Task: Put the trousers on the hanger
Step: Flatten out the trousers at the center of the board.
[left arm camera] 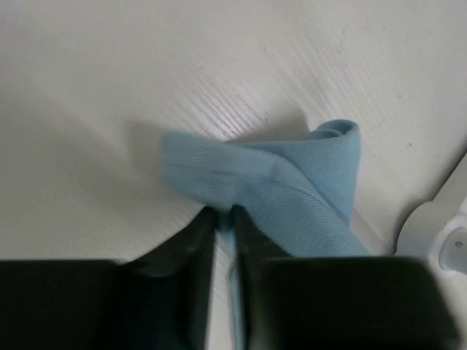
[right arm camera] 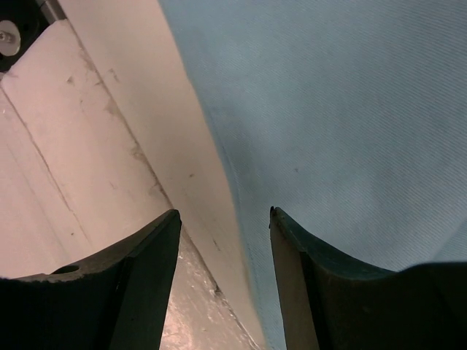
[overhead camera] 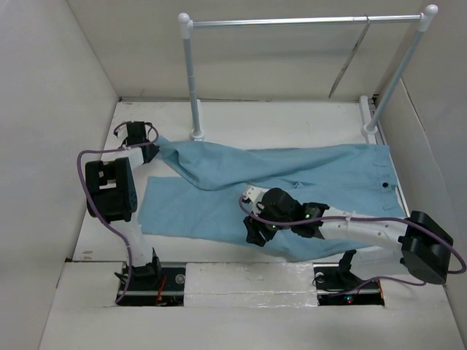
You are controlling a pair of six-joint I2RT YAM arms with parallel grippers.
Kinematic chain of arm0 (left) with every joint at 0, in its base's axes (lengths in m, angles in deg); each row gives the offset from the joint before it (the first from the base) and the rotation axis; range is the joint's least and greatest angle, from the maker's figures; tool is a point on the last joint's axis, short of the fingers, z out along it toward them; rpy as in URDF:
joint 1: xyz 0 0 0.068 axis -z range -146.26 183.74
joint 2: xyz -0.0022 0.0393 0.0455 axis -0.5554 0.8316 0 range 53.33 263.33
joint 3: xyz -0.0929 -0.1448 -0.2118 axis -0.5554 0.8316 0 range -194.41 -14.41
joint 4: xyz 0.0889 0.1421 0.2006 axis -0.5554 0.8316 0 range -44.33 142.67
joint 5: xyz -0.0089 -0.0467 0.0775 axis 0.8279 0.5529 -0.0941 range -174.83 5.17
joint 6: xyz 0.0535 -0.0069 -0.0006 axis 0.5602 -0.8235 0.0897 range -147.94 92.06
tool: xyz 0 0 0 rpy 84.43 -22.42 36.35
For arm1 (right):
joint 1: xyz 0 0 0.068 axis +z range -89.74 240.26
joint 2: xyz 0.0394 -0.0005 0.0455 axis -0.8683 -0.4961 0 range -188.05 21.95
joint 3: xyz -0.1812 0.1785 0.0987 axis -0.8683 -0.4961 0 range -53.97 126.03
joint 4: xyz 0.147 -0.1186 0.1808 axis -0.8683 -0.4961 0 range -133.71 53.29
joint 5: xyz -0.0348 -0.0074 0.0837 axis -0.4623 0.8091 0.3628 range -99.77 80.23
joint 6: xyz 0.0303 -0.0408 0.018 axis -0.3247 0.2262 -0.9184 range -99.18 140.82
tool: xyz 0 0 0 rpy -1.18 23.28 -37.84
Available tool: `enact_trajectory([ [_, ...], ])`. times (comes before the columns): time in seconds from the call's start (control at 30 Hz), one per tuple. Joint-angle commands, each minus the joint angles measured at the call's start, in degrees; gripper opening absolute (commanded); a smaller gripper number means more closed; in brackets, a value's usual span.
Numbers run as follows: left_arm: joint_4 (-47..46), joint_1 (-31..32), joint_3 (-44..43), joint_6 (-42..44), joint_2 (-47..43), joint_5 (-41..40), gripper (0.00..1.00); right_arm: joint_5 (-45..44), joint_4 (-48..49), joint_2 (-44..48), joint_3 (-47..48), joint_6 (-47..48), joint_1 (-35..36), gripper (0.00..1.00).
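Note:
The light blue trousers (overhead camera: pixel 292 175) lie spread flat across the table, waist to the right, one leg running up to the far left. My left gripper (overhead camera: pixel 142 138) is at that leg's end. In the left wrist view it (left arm camera: pixel 225 211) is shut on a bunched fold of the trousers (left arm camera: pixel 292 182). My right gripper (overhead camera: pixel 255 235) is low over the near edge of the trousers. In the right wrist view it (right arm camera: pixel 223 213) is open, with the hem of the trousers (right arm camera: pixel 350 109) running between its fingers. The grey wire hanger (overhead camera: pixel 350 57) hangs edge-on from the rack's bar at the back right.
A rack with white posts (overhead camera: pixel 191 73) and a silver bar (overhead camera: pixel 292 22) stands at the back of the table. Its white foot (left arm camera: pixel 445 226) is close to my left gripper. White walls enclose the table on the left, right and rear.

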Motion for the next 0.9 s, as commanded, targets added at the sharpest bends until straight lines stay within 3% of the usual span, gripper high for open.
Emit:
enact_trajectory([
  [0.0,1.22,0.20,-4.43,3.17,0.88,-1.18,0.00,-2.49,3.16,-0.63,3.53,-2.12,1.60,0.58],
  [0.23,6.59,0.20,-5.58,7.57,-9.39,-8.20,0.00,-5.48,-0.17,-1.16,6.43,1.04,2.12,0.58],
  [0.37,11.61,0.89,-2.69,7.66,-23.00,-12.51,0.00,-6.10,-2.90,-2.65,8.98,5.35,1.51,0.58],
  [0.43,13.72,2.91,-1.19,8.19,-27.57,-18.36,0.00,-5.14,-4.30,-3.53,9.77,6.84,-0.67,0.58],
  [0.63,23.30,2.92,-3.37,10.29,-36.90,-22.01,0.00,-0.57,-6.33,-2.92,12.41,13.68,-7.97,0.58],
  [0.7,22.16,2.92,-4.87,12.32,-37.35,-20.78,0.00,1.72,-6.77,-3.09,13.90,15.02,-11.57,0.59],
  [0.87,24.98,1.07,-14.96,13.81,-22.79,-20.42,0.00,2.96,-10.37,-3.80,17.86,18.27,-16.41,0.59],
])
